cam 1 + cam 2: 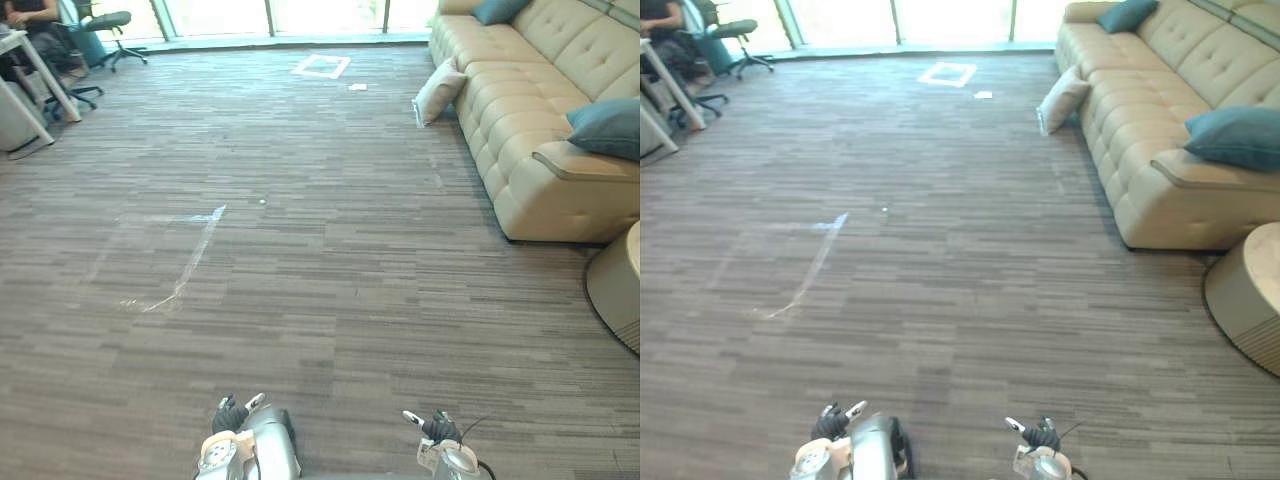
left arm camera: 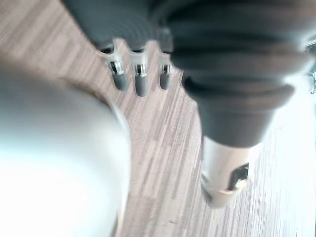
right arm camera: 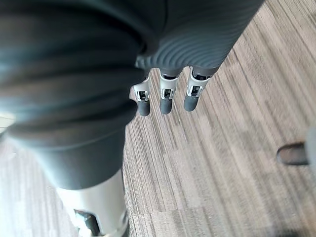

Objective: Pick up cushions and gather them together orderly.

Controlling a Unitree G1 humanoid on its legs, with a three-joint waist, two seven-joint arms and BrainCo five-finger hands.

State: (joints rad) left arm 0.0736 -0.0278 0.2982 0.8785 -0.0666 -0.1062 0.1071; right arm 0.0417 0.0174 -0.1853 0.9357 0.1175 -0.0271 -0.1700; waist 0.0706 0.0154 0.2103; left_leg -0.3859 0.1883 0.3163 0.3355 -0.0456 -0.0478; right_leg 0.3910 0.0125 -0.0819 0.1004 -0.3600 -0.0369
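A square beige cushion stands on the striped grey-brown carpet, leaning against the front of the tufted cream leather sofa. A smooth teal cushion lies on the sofa's near end, and a second teal cushion sits at its far end. A round beige pouffe with a ribbed side stands near the sofa. The left robot hand and the right robot hand hang low, well apart from the cushions, with fingers straight and released, grasping nothing.

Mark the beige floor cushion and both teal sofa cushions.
Beige fabric floor cushion (image 1: 438, 92), left eye view, centre of its face.
Near teal fabric cushion (image 1: 607, 128), left eye view, its middle.
Far teal fabric cushion (image 1: 497, 9), left eye view, its middle.
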